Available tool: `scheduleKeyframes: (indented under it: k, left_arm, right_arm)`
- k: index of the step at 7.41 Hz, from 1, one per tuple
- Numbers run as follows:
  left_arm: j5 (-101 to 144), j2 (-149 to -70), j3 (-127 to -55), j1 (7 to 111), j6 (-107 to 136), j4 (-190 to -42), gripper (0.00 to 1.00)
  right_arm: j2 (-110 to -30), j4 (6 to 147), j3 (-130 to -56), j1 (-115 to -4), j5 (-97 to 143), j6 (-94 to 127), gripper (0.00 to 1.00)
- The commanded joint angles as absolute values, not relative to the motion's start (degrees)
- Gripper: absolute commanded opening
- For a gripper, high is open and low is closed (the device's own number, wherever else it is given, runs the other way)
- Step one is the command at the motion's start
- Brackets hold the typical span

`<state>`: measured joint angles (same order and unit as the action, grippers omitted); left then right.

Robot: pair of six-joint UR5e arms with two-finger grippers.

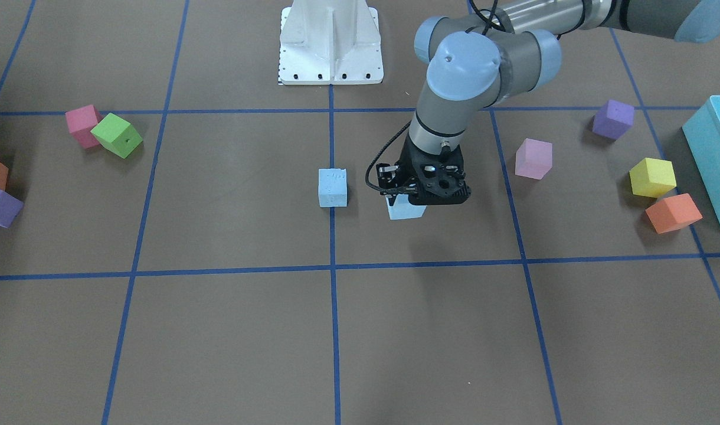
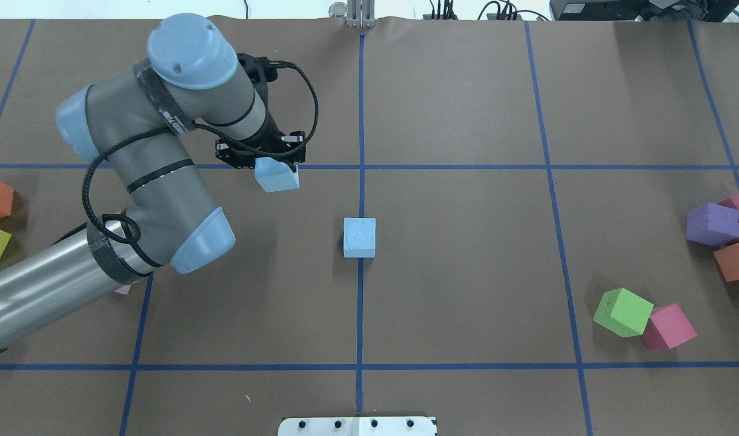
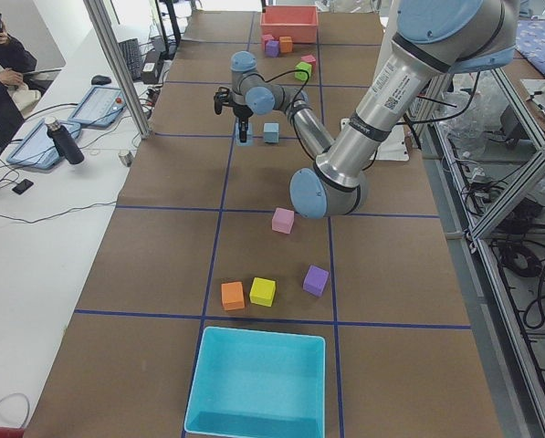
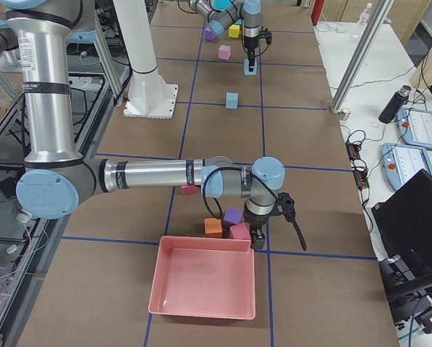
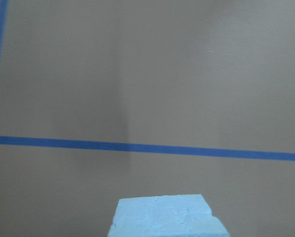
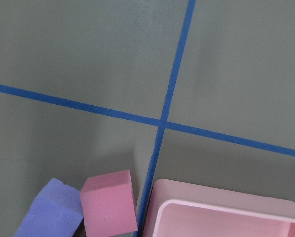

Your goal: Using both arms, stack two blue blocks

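One pale blue block (image 2: pixel 359 237) lies on the table's centre line, also seen in the front view (image 1: pixel 332 188). My left gripper (image 2: pixel 271 162) is shut on the second blue block (image 2: pixel 277 178) and holds it well above the table, left of and beyond the first. From the front, the gripper (image 1: pixel 422 192) covers the top of that block (image 1: pixel 406 209). The left wrist view shows only the block's top (image 5: pixel 167 219). My right gripper (image 4: pixel 257 237) shows only in the right side view, over cubes beside the pink tray. I cannot tell if it is open or shut.
A pink tray (image 4: pixel 201 283) lies at the robot's right end, with pink (image 6: pixel 109 202) and purple (image 6: pixel 48 211) cubes beside it. Green (image 2: pixel 623 312), pink (image 2: pixel 668 327), purple (image 2: pixel 713 224) and orange (image 2: pixel 736 260) cubes lie right. A turquoise box (image 1: pixel 714 153) and more cubes lie left.
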<state>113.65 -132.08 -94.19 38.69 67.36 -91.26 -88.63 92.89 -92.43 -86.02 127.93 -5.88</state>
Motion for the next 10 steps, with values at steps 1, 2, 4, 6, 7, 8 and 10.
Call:
scheduleKeyframes:
  k: [1,2,4,6,7,8,10]
  left_arm:
    - [109.9,-135.1,-93.6,34.2,68.9,-89.8,0.06]
    - [109.9,-138.0,-93.0,33.1,68.8,-85.8,0.06]
    - [108.2,-142.5,-88.5,30.5,69.1,-84.5,0.06]
    - [106.5,-144.3,-84.8,28.5,68.1,-84.8,0.06]
    - [106.4,-144.3,-85.0,28.6,67.6,-84.7,0.05]
    - [106.7,-144.3,-85.4,28.6,65.4,-84.5,0.04]
    - [107.0,-143.7,-85.4,28.7,65.3,-84.5,0.04]
  right_arm:
    - [-89.7,92.9,-92.6,-86.2,128.3,-5.8,1.00]
    - [-89.8,92.9,-92.6,-86.2,128.3,-5.8,1.00]
    - [-90.3,92.8,-92.4,-86.2,128.4,-5.7,1.00]
    - [-90.6,92.8,-92.6,-86.2,128.5,-5.7,1.00]
    - [-90.6,92.8,-92.5,-86.2,128.5,-5.7,1.00]
    - [-90.6,92.8,-92.6,-86.2,128.6,-5.7,1.00]
    - [-90.7,92.9,-92.7,-86.2,128.6,-5.7,1.00]
